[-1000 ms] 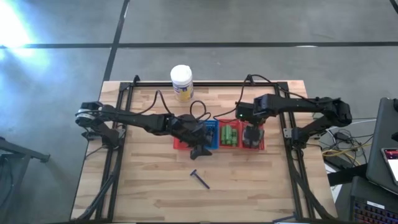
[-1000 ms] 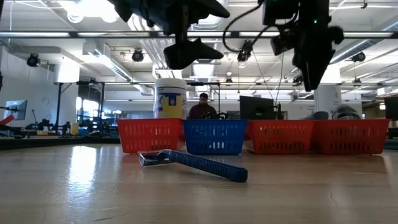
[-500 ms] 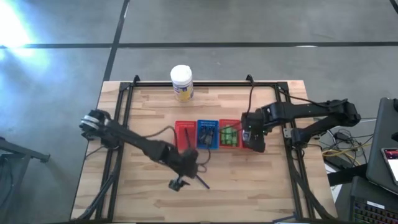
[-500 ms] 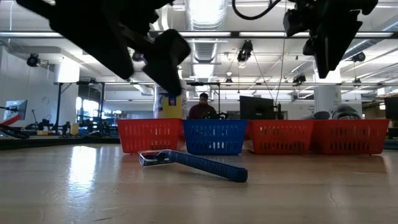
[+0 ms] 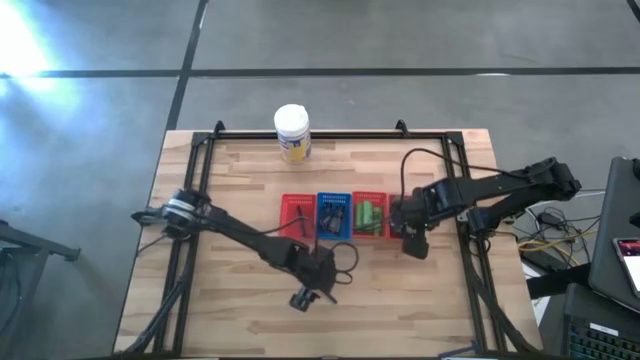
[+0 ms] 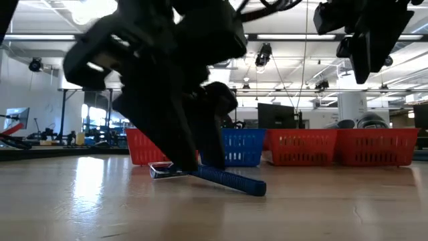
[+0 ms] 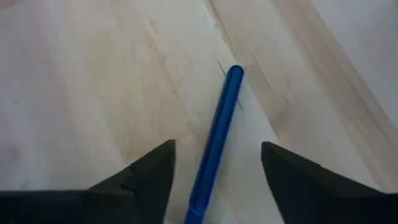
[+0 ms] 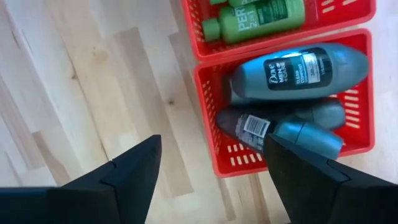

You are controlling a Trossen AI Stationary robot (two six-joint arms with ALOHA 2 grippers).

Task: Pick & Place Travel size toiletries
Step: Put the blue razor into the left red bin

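A thin stick with a blue handle (image 7: 217,130) lies flat on the wood between the near edge and the baskets; its head (image 6: 164,171) shows in the low view. My left gripper (image 7: 216,149) is open and low over it, one finger on each side of the handle, apart from it. My right gripper (image 8: 212,143) is open and empty, raised beside the near side of the red basket (image 8: 214,140) that holds grey oval bottles (image 8: 289,74). Green bottles (image 8: 261,15) lie in the red basket beside it.
Four small mesh baskets sit in a row mid-table: red (image 5: 297,215), blue (image 5: 333,215), red with green bottles (image 5: 368,218), red with grey bottles (image 5: 400,215). A white jar with a yellow label (image 5: 292,132) stands at the far edge. Bare wood lies toward the near edge.
My left gripper swung from above the baskets toward the near edge and came down over the blue-handled stick, which has stayed where it was. My right gripper moved from above the grey-bottle basket and drew a little toward the near edge.
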